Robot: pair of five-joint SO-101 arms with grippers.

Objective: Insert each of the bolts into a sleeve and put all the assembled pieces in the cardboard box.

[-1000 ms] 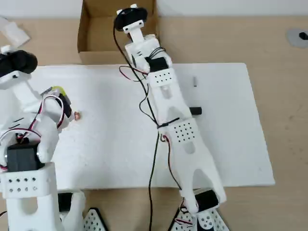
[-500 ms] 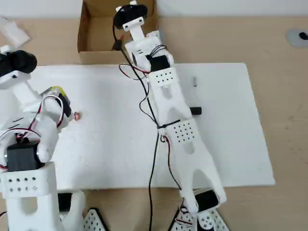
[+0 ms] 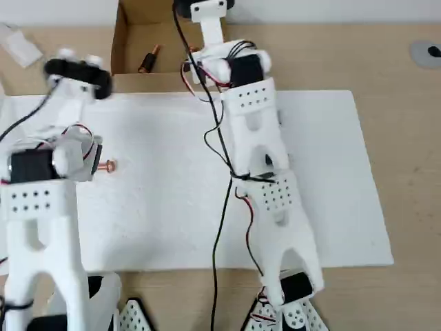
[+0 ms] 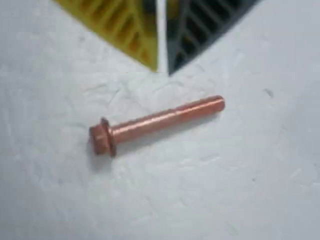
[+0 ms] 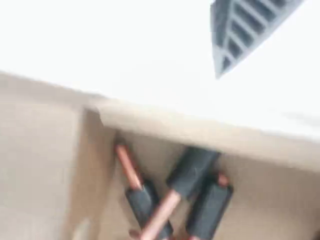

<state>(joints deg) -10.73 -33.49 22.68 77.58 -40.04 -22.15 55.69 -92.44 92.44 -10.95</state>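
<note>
copper bolt (image 4: 155, 122), flanged hex head, lying flat

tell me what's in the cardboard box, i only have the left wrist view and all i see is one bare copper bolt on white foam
Observer: The cardboard box holds what looks like three sleeved bolts, lying crossed in a loose pile.
Operator: where's the right arm
Observer: The right arm is stretched across the foam sheet and reaches over the box's right side.
Operator: and the box from my bolt
Observer: In the high view the bare bolt lies near the foam's left edge. The box sits just past the foam's far edge, slightly to the right of the bolt.
</note>
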